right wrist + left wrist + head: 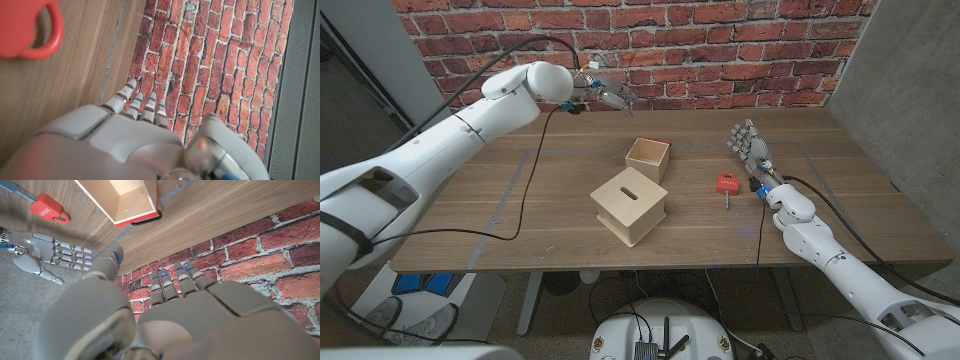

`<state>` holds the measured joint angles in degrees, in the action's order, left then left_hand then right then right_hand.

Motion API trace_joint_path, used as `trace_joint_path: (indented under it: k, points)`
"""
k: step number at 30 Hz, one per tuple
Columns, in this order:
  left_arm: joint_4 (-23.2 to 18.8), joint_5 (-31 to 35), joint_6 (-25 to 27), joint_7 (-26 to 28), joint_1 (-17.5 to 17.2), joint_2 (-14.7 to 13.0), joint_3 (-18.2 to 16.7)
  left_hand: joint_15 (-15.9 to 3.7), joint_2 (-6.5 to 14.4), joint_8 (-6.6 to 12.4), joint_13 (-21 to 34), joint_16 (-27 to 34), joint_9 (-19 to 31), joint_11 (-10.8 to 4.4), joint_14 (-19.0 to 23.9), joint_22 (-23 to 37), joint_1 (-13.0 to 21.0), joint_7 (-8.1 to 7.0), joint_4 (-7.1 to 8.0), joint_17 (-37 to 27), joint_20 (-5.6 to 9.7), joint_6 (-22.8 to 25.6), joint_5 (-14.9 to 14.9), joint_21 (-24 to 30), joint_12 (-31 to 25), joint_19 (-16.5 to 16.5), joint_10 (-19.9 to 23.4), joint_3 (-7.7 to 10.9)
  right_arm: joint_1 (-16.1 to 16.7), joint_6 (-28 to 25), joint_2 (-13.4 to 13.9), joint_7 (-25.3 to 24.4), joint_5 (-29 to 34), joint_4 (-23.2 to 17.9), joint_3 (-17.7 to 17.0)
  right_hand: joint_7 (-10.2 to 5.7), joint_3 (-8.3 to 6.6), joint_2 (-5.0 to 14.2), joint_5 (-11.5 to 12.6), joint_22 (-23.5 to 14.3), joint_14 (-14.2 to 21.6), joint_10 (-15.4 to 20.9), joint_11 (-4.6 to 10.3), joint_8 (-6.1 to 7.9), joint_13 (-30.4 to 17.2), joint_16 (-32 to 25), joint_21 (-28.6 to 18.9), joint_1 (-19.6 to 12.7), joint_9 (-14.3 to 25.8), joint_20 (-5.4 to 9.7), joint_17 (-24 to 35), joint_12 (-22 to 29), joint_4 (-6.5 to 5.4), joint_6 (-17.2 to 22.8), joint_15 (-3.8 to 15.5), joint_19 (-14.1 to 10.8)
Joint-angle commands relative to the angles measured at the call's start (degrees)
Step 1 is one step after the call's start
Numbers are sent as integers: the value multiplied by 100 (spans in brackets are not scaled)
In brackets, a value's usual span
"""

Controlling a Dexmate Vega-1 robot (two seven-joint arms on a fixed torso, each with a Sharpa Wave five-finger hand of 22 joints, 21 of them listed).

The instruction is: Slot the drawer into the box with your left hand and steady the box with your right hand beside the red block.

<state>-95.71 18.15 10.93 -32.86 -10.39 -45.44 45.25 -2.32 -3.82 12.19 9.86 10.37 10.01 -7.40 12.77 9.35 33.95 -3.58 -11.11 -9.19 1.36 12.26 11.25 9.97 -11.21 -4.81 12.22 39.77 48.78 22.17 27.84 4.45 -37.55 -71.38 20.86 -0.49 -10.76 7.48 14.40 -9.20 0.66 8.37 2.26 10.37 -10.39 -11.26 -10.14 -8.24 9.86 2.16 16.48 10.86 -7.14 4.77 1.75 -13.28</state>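
Observation:
A light wooden box (630,205) with a slot in its top sits at the table's middle. Just behind it stands the open-topped wooden drawer (648,158), which the left wrist view shows as the drawer (127,197) with a red-edged rim. To the right of the box lies a small red block (727,184) with a loop, also seen as the red block (47,208) and the red block (27,25). My left hand (605,95) is raised near the brick wall, behind and left of the drawer, fingers out and holding nothing. My right hand (752,150) is beside the red block, fingers straight, holding nothing.
A brick wall (720,50) runs behind the table's far edge. A black cable (520,190) hangs from my left arm over the left half of the table. The wooden table (860,200) stretches bare to the right of my right hand.

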Motion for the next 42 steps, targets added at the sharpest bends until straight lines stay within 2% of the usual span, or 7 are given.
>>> trace_joint_path:
  k: [1, 3, 12, 15, 25, 32, 42]
  points:
    - [213, 669, -354, -424, 369, 214, 241, -682, -116, 4, 18, 16, 9, -64, 152, 4, 194, -24, 3, -15, -37, 5, -9, -20, 0, 170, 148, -67, 90, -44, 12, -51, -57, -135, -29, 19, -53, 75, 21, -28, 3, -6, 11, 15, -15, -26, -20, -37, 16, 61, 5, -2, 6, -5, 87, 8]
    - [178, 868, -331, -438, 393, 246, 291, -683, -187, 26, 18, 24, 9, -79, 235, 4, 304, 38, 9, -14, -72, 62, -21, -14, -10, 226, 243, -91, 110, -72, 35, -58, -63, -176, -34, 19, -57, 77, 21, -28, 5, -7, 13, 15, -15, -27, -21, -34, 16, 60, 1, -2, 5, -5, 81, 10]
    - [251, 1460, -530, -684, 572, 441, 512, -720, -428, 80, 14, 8, 8, -75, 371, 1, 548, 68, 22, -12, -128, 227, -92, -19, 0, 449, 431, -207, 115, -120, 63, 35, -145, -212, -52, 9, -73, 84, 18, -29, -6, -11, 4, 20, -15, -28, -25, -21, 16, 52, -12, -4, 0, 0, 62, 18]
    - [279, 1620, -600, -758, 612, 507, 568, -685, -540, 140, 8, 4, 5, -23, 437, -1, 667, 177, 37, -11, -35, 429, -129, 4, -10, 479, 599, -299, 79, -126, 66, 91, -150, -173, -40, 8, -81, 91, 19, -29, -4, -11, 7, 21, -16, -30, -27, -19, 16, 53, -15, -4, -1, 0, 67, 17]
    - [562, 1889, -907, -767, 689, 761, 672, -697, -584, 181, 3, 26, 3, 13, 583, -2, 787, 157, 55, -11, 151, 623, -143, 37, 3, 430, 744, -412, -44, -108, 7, 262, -176, 37, 4, 6, -104, 100, 18, -29, -4, -3, 3, 32, -16, -35, -32, -14, 16, 57, -30, 0, -1, 24, 63, 18]
    - [584, 2445, -797, -629, 660, 941, 849, -785, -595, 247, 2, 50, 6, -36, 828, -4, 903, 107, 67, -13, 201, 905, -146, 40, -24, 401, 1014, -548, -113, -88, -19, 334, -180, 144, 16, 4, -112, 95, 16, -29, -10, -5, -13, 35, -16, -34, -33, -10, 17, 52, -38, -1, 0, 32, 60, 20]
    - [844, 2740, -929, -450, 653, 1168, 988, -814, -583, 230, 2, 53, 8, -48, 958, -4, 967, 144, 78, -12, 277, 948, -147, 56, -2, 323, 1084, -628, -206, -43, -65, 424, -168, 285, 41, -3, -122, 90, 13, -29, -8, -8, -17, 36, -17, -37, -35, -4, 17, 46, -48, -2, 2, 35, 63, 24]
